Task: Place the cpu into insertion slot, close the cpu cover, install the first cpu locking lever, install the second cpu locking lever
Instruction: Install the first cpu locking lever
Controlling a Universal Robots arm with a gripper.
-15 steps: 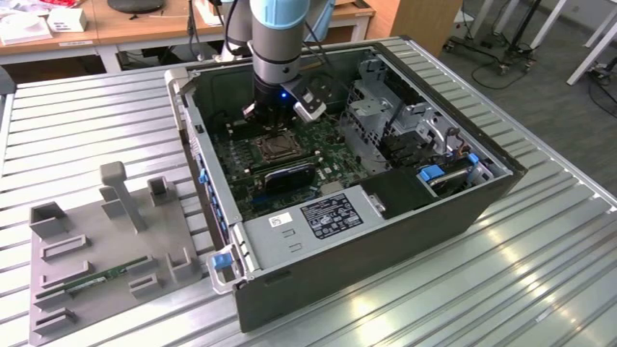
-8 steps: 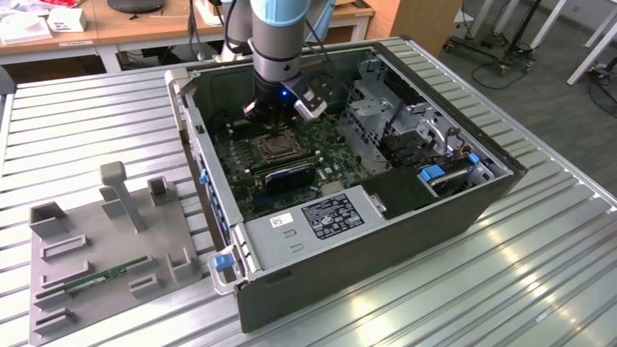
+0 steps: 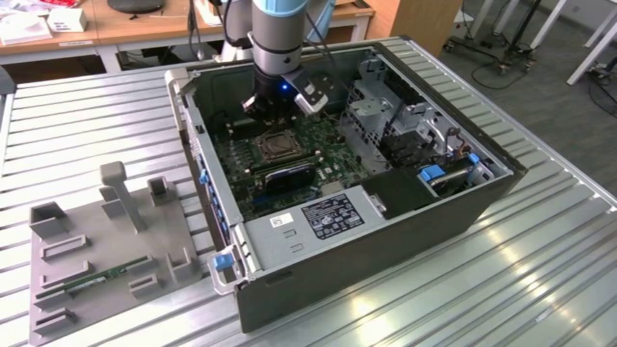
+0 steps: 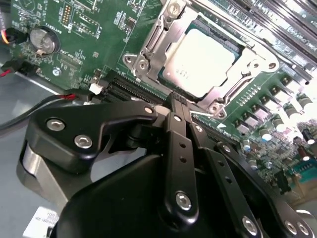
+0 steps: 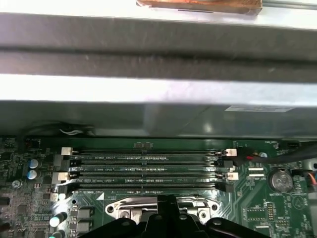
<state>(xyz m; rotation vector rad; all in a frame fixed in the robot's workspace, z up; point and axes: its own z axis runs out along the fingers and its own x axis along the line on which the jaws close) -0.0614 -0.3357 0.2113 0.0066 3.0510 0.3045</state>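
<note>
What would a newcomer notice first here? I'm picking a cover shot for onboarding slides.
The open computer case on the slatted metal table, with the arm's gripper reaching down into it over the green motherboard. In the second wrist view, the silvery cpu sits in its socket with the cpu cover closed around it, the shut gripper fingers hovering just beside the socket's edge.

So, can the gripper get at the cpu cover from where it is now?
Probably yes. The gripper hangs shut just beside the socket, the cpu cover lies down around the cpu, and nothing stands between them inside the open case.
</note>
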